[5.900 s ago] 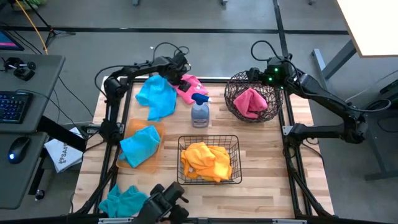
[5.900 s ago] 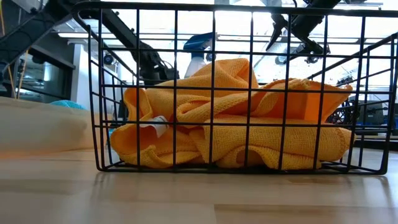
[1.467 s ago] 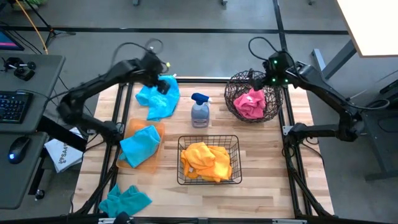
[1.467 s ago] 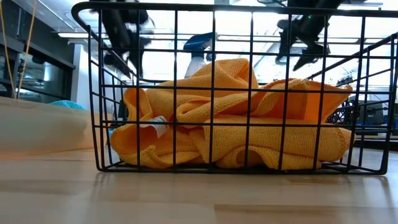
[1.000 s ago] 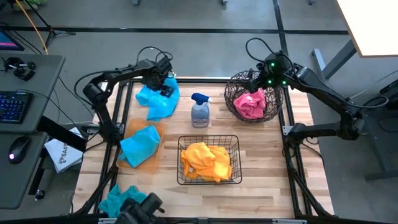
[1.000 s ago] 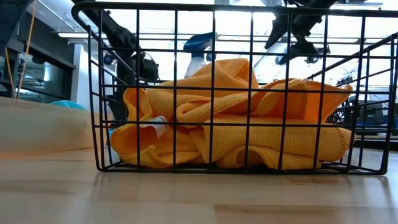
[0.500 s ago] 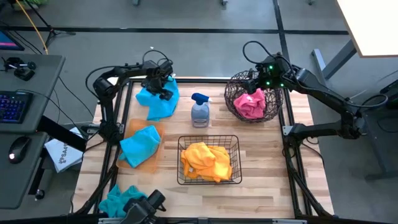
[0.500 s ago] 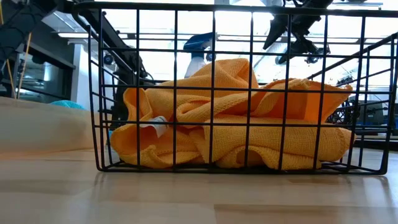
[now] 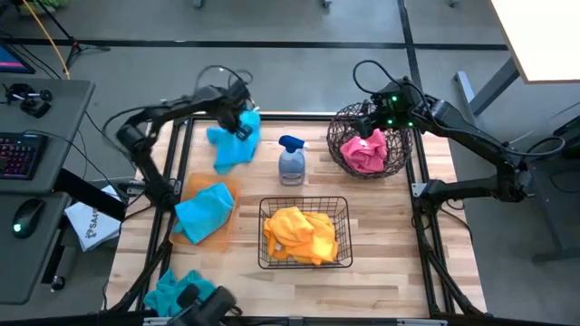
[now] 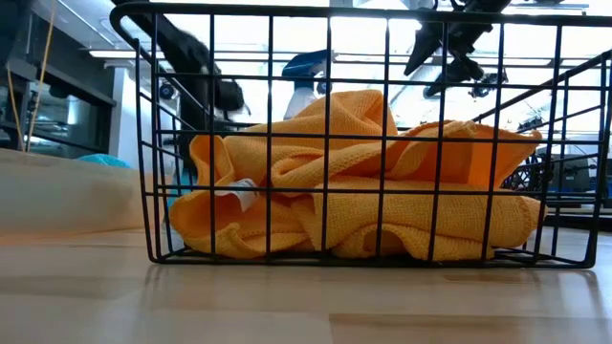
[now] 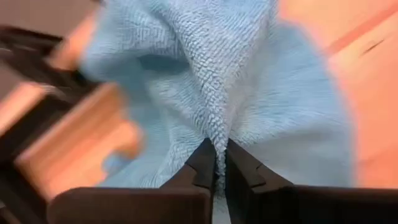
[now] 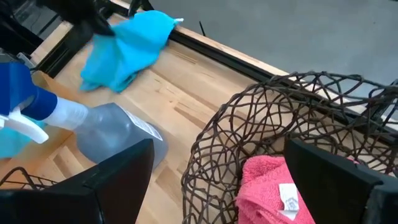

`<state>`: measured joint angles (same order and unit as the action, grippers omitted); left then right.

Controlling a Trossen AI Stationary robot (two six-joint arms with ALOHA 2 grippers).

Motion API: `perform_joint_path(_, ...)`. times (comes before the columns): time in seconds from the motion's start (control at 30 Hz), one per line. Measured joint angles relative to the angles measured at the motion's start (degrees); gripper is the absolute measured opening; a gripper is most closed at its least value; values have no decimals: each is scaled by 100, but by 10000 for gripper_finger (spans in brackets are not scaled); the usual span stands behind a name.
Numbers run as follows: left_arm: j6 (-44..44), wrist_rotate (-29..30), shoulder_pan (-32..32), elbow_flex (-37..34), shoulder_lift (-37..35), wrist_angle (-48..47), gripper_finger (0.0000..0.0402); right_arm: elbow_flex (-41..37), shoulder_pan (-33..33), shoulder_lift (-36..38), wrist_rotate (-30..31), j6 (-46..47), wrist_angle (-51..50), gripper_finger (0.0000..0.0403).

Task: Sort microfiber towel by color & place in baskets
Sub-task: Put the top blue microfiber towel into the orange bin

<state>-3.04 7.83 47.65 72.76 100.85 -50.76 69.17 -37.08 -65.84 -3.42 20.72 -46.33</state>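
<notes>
at upper left of the high view: left pincer (image 9: pixel 237 119) clenched on a teal-blue towel (image 9: pixel 232 145), its two dark fingers (image 11: pixel 208 163) pinching a fold of the cloth in the left wrist view
held towel: teal-blue, hanging from the left pincer near the table's far left edge, its lower part draping toward the wood
upper right of the high view: right pincer (image 9: pixel 367 110) above the far rim of the dark round wire basket (image 9: pixel 401 163), fingers spread wide and released, with nothing between them in the right wrist view
round basket contents: pink towel (image 9: pixel 366 150) lying inside, a white tag showing on it in the right wrist view
centre of the high view: grey spray bottle (image 9: pixel 291 164) with blue trigger, upright, between the held teal-blue towel and the round basket
lower centre: black rectangular wire basket (image 9: pixel 305 200) holding a crumpled orange towel (image 9: pixel 300 234); the low view looks straight through its wires at the orange folds
left of centre: flat translucent orange tray (image 9: pixel 227 184) with a second teal-blue towel (image 9: pixel 205 210) lying on it
lower left corner of the high view: third teal-blue towel (image 9: pixel 174 292) bunched at the table's near edge, partly covered by a dark blurred shape
table (image 9: pixel 390 244): light wooden planks inside a black frame
outside the table, far left of the frame: grey desk (image 9: pixel 27 208) with a keyboard (image 9: pixel 19 156) and a mouse (image 9: pixel 28 215)
</notes>
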Motion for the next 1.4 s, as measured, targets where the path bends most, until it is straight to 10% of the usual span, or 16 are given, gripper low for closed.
perform_joint_path(0.37,-1092,-465,-494,14,-3531,131,1,0,1,-44,-59,-276,914,355)
perform_joint_path(0.63,-2427,-468,-2099,15,-5125,-952,0,0,313,-282,-409,-77,1685,355)
perform_joint_path(1.03,-3275,580,-4341,14,-4912,-3792,0,0,1653,-846,19,1383,1812,355)
perform_joint_path(1.4,-3306,566,-6158,-1440,-4565,-2287,0,0,3038,-966,1320,2656,2083,355)
